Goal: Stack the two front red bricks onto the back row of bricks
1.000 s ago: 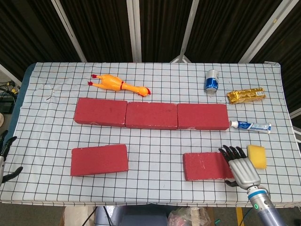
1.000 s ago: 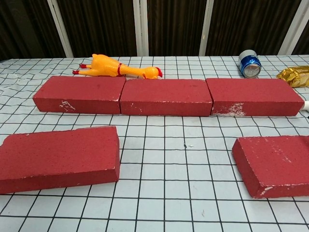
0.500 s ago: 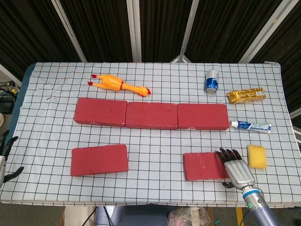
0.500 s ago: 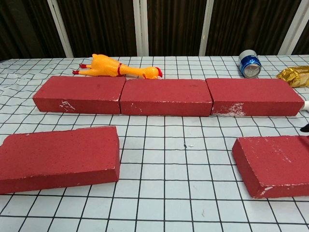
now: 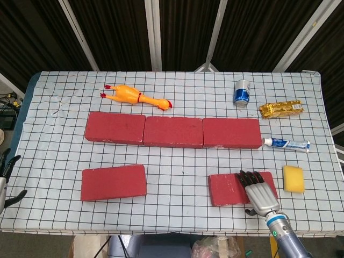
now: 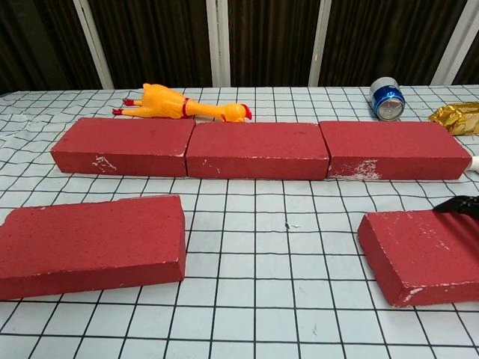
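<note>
Three red bricks form the back row: left (image 5: 114, 128), middle (image 5: 173, 131), right (image 5: 231, 133). The front left brick (image 5: 113, 182) lies alone, slightly askew. My right hand (image 5: 259, 192) lies over the right part of the front right brick (image 5: 228, 189), fingers stretched across its top and thumb at its near edge. In the chest view only its dark fingertips (image 6: 458, 203) show above that brick (image 6: 419, 254). My left hand (image 5: 6, 177) hangs off the table's left edge with fingers apart, holding nothing.
A rubber chicken (image 5: 137, 96) lies behind the back row. A blue can (image 5: 242, 92), a gold wrapper (image 5: 281, 108), a toothpaste tube (image 5: 286, 143) and a yellow sponge (image 5: 293, 178) sit along the right side, the sponge just right of my right hand.
My right hand has slid left, from beside the sponge onto the front right brick. That brick has shifted slightly left. The left hand has barely moved.
</note>
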Controlling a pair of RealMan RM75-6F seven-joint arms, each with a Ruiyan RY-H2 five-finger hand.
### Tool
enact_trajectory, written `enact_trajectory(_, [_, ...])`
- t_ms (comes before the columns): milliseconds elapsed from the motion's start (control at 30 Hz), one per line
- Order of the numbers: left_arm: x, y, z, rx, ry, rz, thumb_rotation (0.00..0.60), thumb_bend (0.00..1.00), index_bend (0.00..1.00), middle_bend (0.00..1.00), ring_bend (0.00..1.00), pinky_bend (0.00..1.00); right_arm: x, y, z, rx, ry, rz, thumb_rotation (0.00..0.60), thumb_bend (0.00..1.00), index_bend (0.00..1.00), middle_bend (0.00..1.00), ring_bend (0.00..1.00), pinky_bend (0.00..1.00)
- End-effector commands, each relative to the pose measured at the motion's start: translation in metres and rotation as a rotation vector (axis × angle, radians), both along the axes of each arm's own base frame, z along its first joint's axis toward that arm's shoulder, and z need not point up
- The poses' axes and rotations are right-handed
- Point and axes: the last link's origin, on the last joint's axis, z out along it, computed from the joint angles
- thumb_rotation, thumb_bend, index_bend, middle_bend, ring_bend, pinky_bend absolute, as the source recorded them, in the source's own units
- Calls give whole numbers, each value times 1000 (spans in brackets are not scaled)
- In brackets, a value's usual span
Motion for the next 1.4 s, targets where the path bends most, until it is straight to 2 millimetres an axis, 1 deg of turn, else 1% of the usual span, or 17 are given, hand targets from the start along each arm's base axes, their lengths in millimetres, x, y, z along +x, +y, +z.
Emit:
enact_trajectory(33, [0, 0, 0, 1, 1, 0, 600, 0, 166, 4, 0, 104, 4, -3, -1, -4, -3, 5, 600, 168, 0, 0, 0, 0])
enact_trajectory(500, [0, 0, -1, -7, -2, 2, 600, 0, 166, 3, 0, 104, 14, -11, 0, -23, -5, 11, 600, 167, 0, 0, 0, 0])
enact_trajectory(867, [1, 0, -2, -11, -1, 1, 600, 0, 166, 3, 0, 104, 23, -16, -6, 12, 42, 26, 600, 168, 0, 0, 0, 0])
enact_trajectory(967, [1, 0, -2, -13, -1, 1, 600, 0, 166, 3, 0, 104, 26, -20, -6, -6, 66, 37, 600, 168, 0, 0, 0, 0])
enact_trajectory(1167, [0, 0, -2, -13, -1, 5, 600, 0, 166, 0, 0, 104, 32, -20, -11, 3, 78, 41, 600, 168, 0, 0, 0, 0])
enact_trajectory(1233, [0, 0, -2, -13, -1, 6, 600, 0, 166, 0, 0, 104, 32, -21, -12, 3, 97, 43, 600, 168, 8, 23, 2, 0])
enact_trajectory(1400, [0, 0, -2, -12, -3, 9, 600, 0, 166, 0, 0, 104, 32, -21, -16, 9, 114, 41, 600, 168, 68, 150, 49, 0])
